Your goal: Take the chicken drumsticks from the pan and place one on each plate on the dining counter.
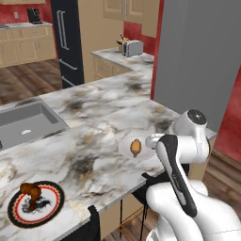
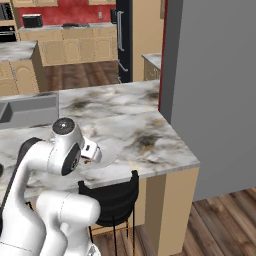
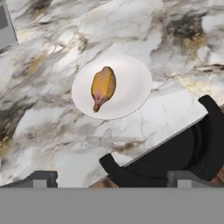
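Golden drumstick [image 3: 103, 87] lay on white plate [image 3: 131, 94]; dark drumstick [image 1: 31, 190] on patterned plate [image 1: 52, 209]. Gripper [image 3: 111, 178] spread apart, empty. Task looked finished.

Bright, even rendered light; soft shadows, slightly coarse pictures.

A home kitchen is showing here: a marbled dining counter [image 1: 94, 155] with a built-in sink [image 1: 23, 123] is lying below the gripper [image 3: 109, 177], tan cabinets [image 1: 26, 44], a dark refrigerator [image 1: 68, 40] and a toaster [image 1: 132, 47] are standing well beyond it, over wooden flooring [image 2: 220, 225].
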Controlling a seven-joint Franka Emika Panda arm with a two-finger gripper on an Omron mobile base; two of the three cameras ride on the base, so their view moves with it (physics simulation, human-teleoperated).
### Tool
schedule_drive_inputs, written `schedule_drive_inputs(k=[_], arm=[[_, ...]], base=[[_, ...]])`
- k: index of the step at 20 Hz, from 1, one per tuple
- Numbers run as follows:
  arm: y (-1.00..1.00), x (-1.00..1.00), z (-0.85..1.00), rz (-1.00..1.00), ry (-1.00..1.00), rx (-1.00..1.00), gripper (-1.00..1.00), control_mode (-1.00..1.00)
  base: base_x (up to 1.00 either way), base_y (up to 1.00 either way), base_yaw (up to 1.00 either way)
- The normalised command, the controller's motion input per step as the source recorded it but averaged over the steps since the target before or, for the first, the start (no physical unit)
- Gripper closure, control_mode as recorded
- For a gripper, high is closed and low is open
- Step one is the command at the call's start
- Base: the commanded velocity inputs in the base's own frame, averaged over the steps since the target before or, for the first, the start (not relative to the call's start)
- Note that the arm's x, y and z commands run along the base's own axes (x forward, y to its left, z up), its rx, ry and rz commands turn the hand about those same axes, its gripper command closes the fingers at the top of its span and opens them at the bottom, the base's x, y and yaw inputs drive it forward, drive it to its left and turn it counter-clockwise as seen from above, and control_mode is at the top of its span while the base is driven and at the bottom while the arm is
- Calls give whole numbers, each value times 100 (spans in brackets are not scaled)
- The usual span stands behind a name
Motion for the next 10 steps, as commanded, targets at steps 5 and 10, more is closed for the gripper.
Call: schedule_drive_inputs(k=[5,10], arm=[[-5,-81,35,0,0,-4,-100,-100],[-2,-83,11,0,-16,-12,-100,-100]], base=[[0,0,0],[0,0,0]])
